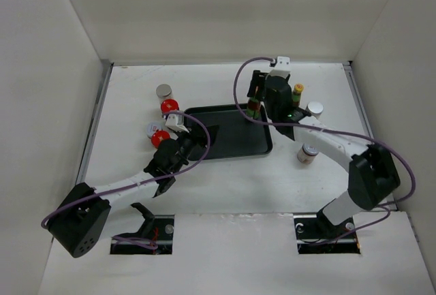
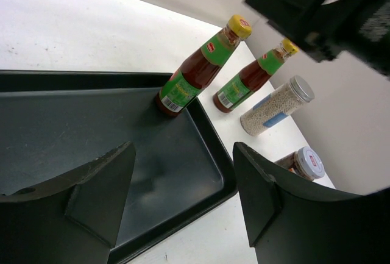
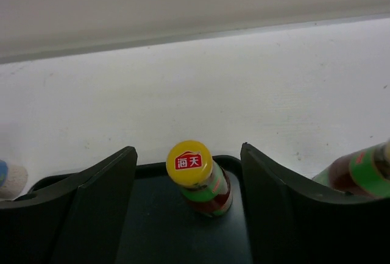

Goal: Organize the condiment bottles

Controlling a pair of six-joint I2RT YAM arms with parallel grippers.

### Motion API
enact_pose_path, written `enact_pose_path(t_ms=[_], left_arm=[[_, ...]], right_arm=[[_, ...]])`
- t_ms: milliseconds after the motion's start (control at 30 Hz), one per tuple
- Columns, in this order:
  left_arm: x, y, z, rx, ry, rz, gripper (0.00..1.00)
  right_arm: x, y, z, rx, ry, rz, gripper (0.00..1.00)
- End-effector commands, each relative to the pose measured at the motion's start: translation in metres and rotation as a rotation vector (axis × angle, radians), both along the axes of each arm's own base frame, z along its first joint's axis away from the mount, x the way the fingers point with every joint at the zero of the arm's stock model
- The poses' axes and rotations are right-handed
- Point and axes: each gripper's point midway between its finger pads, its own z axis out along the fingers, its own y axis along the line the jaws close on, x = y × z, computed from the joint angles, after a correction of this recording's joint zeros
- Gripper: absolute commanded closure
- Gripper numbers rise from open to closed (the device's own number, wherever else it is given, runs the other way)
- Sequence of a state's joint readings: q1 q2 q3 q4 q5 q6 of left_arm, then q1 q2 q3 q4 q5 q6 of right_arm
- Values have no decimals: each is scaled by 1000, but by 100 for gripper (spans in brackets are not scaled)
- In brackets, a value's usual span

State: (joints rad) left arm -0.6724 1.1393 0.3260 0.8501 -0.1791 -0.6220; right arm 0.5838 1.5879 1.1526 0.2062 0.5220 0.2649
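A slim green-labelled, yellow-capped bottle (image 1: 253, 108) stands upright in the far right corner of the black tray (image 1: 235, 142). My right gripper (image 1: 259, 99) is open just above it; in the right wrist view the bottle (image 3: 200, 178) stands between the fingers, touching neither. A second such bottle (image 1: 297, 94) stands right of the tray, also in the left wrist view (image 2: 253, 76). My left gripper (image 1: 202, 141) is open and empty over the tray's left part (image 2: 91, 124). Two red-lidded jars (image 1: 169, 106) (image 1: 160, 138) and two silver-lidded jars (image 1: 163, 90) (image 1: 154, 129) stand left of the tray.
A silver-lidded jar of white grains (image 1: 314, 109) (image 2: 277, 105) and a jar with brown contents (image 1: 307, 152) (image 2: 303, 163) stand right of the tray. White walls enclose the table on three sides. The right arm's cable arcs over the tray's far edge.
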Motion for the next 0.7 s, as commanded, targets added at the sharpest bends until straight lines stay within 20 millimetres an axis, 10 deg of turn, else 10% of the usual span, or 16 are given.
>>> enact_pose_path(t_ms=[0,200,433,667], left_arm=[[0,1,16,-52,-46,-4,36],[2,-1,13,-49,-36,-6,36],[2,-3,12,-57,-30,-15,36],[2,-3,11,-56,-28,-17,36]], right_arm=[[-22,-15,71,125,-167,-3,27],[-23,-102,56,105,-127,-196,69],[-2,-145,16,18,1,-305,28],[16,-150,-5,8,37,-319,34]])
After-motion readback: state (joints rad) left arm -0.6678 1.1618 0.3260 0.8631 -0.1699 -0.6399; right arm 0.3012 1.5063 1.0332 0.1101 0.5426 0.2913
